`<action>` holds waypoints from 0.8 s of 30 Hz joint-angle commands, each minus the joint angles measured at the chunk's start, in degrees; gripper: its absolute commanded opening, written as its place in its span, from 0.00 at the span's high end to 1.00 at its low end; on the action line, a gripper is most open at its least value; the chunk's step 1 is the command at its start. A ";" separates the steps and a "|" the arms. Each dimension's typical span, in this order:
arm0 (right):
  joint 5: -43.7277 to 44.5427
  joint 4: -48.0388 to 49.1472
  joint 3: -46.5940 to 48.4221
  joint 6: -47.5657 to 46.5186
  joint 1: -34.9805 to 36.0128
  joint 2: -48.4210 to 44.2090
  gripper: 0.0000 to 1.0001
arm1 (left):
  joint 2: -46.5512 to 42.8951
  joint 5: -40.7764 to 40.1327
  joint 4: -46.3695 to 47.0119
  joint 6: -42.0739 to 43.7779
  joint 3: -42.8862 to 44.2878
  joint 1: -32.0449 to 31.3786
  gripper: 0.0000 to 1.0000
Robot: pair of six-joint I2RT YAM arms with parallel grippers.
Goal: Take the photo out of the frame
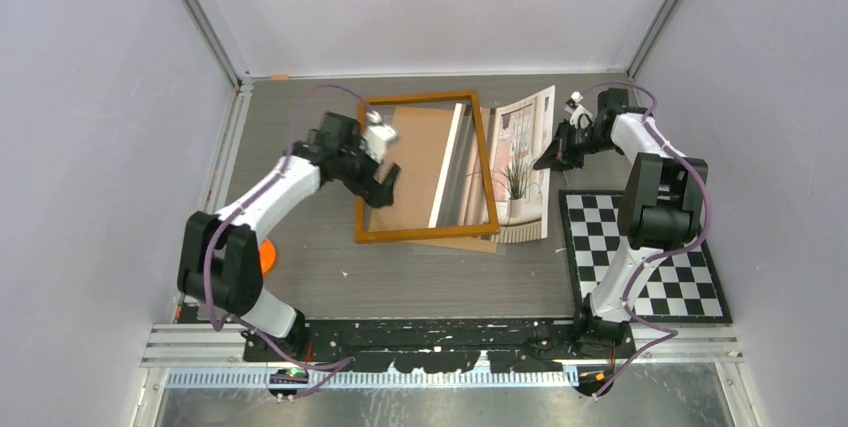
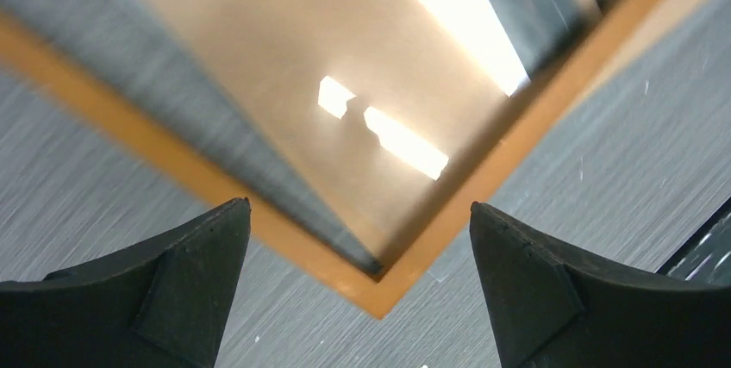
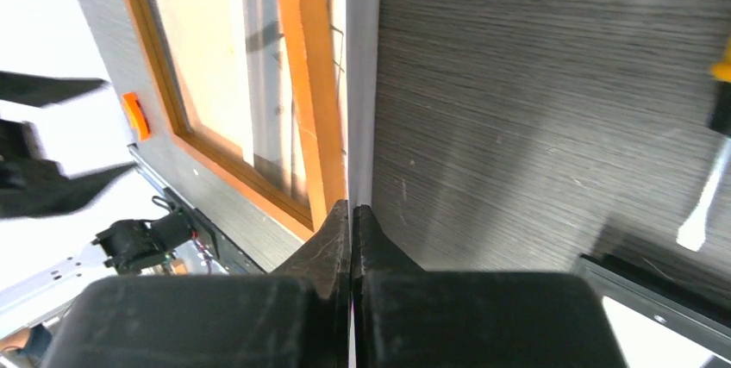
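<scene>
The frame (image 1: 425, 234), with a thin orange-brown border, lies flat mid-table with a brown backing board (image 1: 415, 147) showing inside it. The photo (image 1: 520, 147), a window with a plant, lies along the frame's right side with its right edge lifted. My right gripper (image 1: 552, 159) is shut on that edge; in the right wrist view the gripper (image 3: 352, 208) pinches the thin white sheet (image 3: 360, 84) beside the frame's border (image 3: 312, 84). My left gripper (image 1: 383, 187) is open and empty over the frame's left side. In the left wrist view the gripper (image 2: 359, 207) straddles a frame corner (image 2: 379, 295).
A black-and-white checkered mat (image 1: 640, 247) lies at the right, near the right arm's base. A small orange object (image 1: 268, 255) sits by the left arm. Grey walls close in the table at the back and on both sides.
</scene>
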 commanded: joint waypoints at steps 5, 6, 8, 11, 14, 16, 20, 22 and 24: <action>5.53 -8.57 4.93 -8.04 -0.54 -2.73 1.00 | -2.52 9.67 9.87 -18.80 1.78 18.56 0.00; 5.88 -9.27 5.62 -8.44 -0.64 -3.14 1.00 | -1.51 9.46 10.74 -19.77 2.02 19.81 0.00; 6.55 -10.51 7.13 -9.38 -0.72 -4.14 0.99 | 1.33 8.42 12.06 -21.45 2.72 21.88 0.00; 8.03 -13.05 9.64 -11.20 -0.82 -5.76 1.00 | 5.38 8.24 13.43 -21.96 4.53 23.70 0.00; 10.49 -13.62 11.02 -12.53 -0.82 -7.60 1.00 | 9.36 8.27 15.19 -22.72 6.57 24.09 0.00; 12.12 -14.05 12.07 -13.26 -0.90 -8.60 0.99 | 12.20 8.92 16.87 -24.08 7.67 24.09 0.00; 14.48 -14.34 14.08 -14.04 -1.51 -10.82 0.99 | 17.65 10.45 19.44 -26.91 9.29 23.94 0.00; 15.19 -14.86 15.66 -14.64 -1.97 -12.24 0.99 | 19.88 11.40 19.75 -27.25 10.06 23.56 0.00; 15.78 -15.37 17.47 -15.18 -2.22 -13.55 0.99 | 21.51 11.26 19.60 -26.62 10.69 22.80 0.00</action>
